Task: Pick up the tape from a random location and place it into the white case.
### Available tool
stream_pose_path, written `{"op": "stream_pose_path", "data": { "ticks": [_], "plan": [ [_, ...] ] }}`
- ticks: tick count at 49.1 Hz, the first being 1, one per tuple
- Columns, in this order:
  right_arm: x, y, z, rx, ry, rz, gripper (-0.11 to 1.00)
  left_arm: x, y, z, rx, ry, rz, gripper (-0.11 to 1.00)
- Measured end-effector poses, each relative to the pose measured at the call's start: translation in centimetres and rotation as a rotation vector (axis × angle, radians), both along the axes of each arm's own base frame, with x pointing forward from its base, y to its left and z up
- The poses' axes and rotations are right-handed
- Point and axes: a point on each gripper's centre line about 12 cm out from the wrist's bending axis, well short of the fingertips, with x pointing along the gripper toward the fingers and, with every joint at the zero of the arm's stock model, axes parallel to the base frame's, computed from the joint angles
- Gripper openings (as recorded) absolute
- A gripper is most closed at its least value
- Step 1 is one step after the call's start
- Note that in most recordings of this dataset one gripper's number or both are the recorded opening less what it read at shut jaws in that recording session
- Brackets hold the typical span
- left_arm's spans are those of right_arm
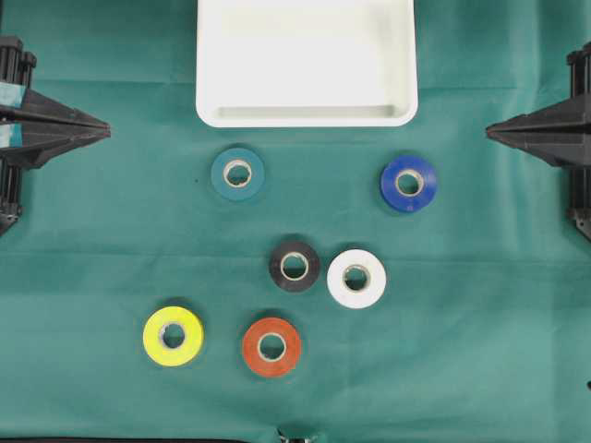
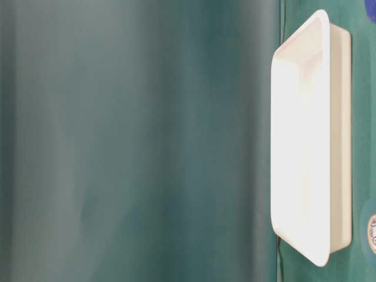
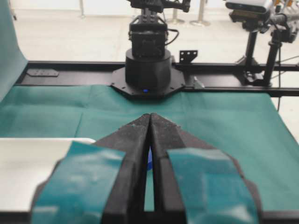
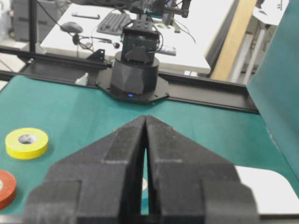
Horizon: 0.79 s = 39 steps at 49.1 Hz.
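Your left hand and right hand were both clenched and empty, parked at the table's edges. Six tape rolls lay flat on the green cloth, well apart from the white tray at the far side, which held nothing. The black roll and white roll sat just beside each other, so a descent there risked nudging the neighbour. The rolls were smooth glossy rings with cardboard cores; the tray was slick plastic with rounded corners and a raised rim.
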Motion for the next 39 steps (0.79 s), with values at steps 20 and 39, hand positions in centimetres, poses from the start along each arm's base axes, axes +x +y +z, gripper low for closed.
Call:
{"op": "stream_pose_path", "data": {
  "ticks": [20,39],
  "plan": [
    [0.48,-0.01,-0.56,-0.015,0.083,-0.001,0.0,-0.21,-0.03,0.17,-0.012,-0.002,-0.002,0.02],
    [0.52,-0.02,-0.56,-0.015,0.086,-0.001,0.0,-0.16,-0.03,0.08,-0.009,0.005,-0.001,0.09]
  ]
}}
